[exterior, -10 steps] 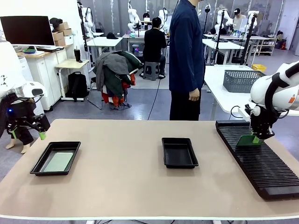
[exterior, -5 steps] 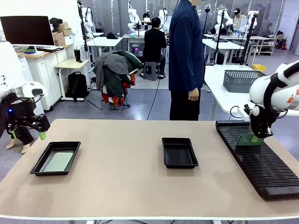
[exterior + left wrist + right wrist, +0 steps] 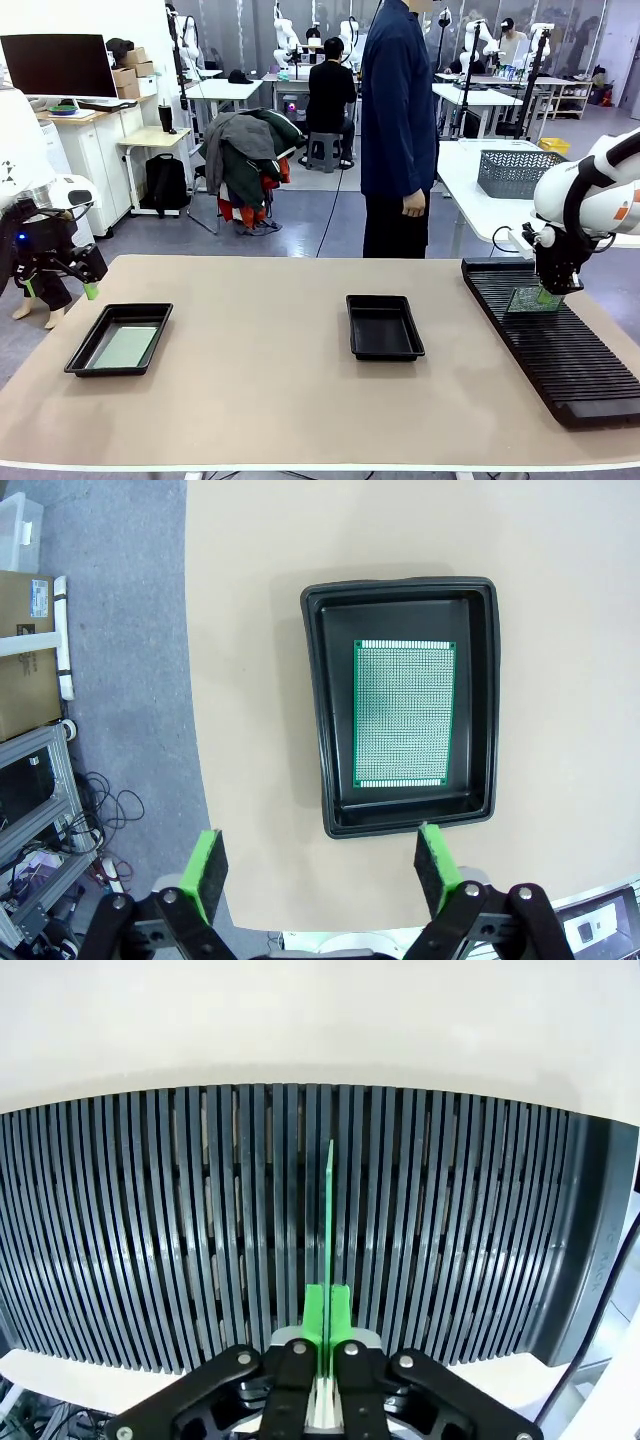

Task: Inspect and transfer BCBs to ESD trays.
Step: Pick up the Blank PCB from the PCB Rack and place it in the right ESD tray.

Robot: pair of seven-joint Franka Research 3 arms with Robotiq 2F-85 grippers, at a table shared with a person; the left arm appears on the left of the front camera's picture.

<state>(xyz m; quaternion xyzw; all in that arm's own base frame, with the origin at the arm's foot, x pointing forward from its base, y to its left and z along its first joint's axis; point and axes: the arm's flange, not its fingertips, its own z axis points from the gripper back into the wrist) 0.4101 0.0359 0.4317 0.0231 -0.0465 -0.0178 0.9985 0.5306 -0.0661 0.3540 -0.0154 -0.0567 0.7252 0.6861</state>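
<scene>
1. We see the right gripper [image 3: 548, 292] [image 3: 327, 1305] closed on a BCB [image 3: 528, 299] [image 3: 330, 1210], its green pads [image 3: 314, 1310] pinching one edge of the thin green board.
2. From the right wrist camera we look at that BCB edge-on. It runs straight away from the gripper as a thin green line, in line with the slots beneath it.
3. Beneath it lies the long black slotted rack [image 3: 565, 350] [image 3: 150, 1210], set along the right side of the worktop [image 3: 270, 400]. In the front view the BCB hangs over the rack's far part, and we cannot tell whether its lower edge touches the ribs.
4. The left gripper [image 3: 60, 289] [image 3: 320, 865] has its jaws spread wide with nothing between them. It hangs just off the worktop's left edge, and its camera looks down on the tray there.
5. The left ESD tray [image 3: 80, 352] [image 3: 312, 710] sits on the worktop near that left edge. A second BCB [image 3: 126, 347] [image 3: 403, 713] lies flat on its floor, clear of the walls on every side.
6. The middle ESD tray [image 3: 385, 356] sits near the centre of the worktop, well apart from the left ESD tray and from the rack, with its black floor showing all across.
7. At the far side a person [image 3: 398, 120] in a dark blue coat stands with one hand [image 3: 416, 205] hanging at the side. A grey wire basket [image 3: 516, 172] sits on another table behind the rack.
</scene>
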